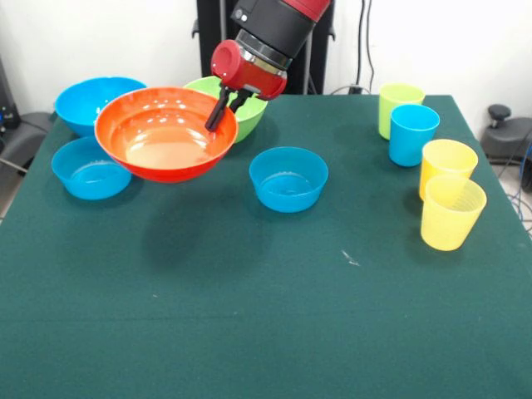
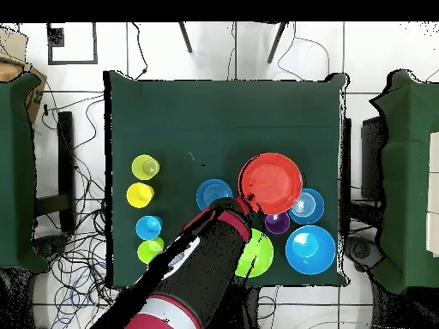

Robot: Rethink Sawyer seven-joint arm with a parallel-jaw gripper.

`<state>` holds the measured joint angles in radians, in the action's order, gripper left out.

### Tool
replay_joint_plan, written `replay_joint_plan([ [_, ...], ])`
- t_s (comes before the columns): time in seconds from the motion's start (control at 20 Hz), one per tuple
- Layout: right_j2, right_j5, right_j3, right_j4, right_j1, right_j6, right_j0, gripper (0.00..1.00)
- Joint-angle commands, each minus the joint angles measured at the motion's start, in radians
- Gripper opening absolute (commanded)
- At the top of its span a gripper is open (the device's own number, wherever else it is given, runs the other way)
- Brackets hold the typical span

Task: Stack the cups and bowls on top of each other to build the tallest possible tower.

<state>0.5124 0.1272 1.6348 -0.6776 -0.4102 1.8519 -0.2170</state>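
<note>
Gripper [image 1: 224, 106]: its black fingers are clamped on the rim of the orange bowl [image 1: 165, 133], on the rim's far-right side as the front camera sees it.
Orange bowl: held up off the green table [image 1: 274, 316], mouth up, slightly tilted, its shadow on the cloth below.
Green bowl [image 1: 249, 116]: behind the gripper, near the far edge.
Large blue bowl [image 1: 91, 98]: far left corner.
Small blue bowls: one [image 1: 88, 169] at the left edge, partly under the orange bowl; the other [image 1: 288, 178] near the table's middle.
Purple cup [image 2: 277, 223]: seen only from overhead, among the bowls just beside the orange rim.
Other cups: green cup [image 1: 397, 105], blue cup [image 1: 411, 133] and two yellow cups [image 1: 446, 166] [image 1: 450, 213] in a line along the right edge, all upright.
</note>
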Motion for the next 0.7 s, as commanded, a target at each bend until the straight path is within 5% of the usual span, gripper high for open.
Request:
replay_joint_plan([
  [0.05, -0.015, -0.059, -0.076, 0.030, 0.024, 0.146, -0.027, 0.00],
  [0.7, -0.062, -0.033, -0.062, 0.042, -0.021, 0.117, 0.012, 0.00],
])
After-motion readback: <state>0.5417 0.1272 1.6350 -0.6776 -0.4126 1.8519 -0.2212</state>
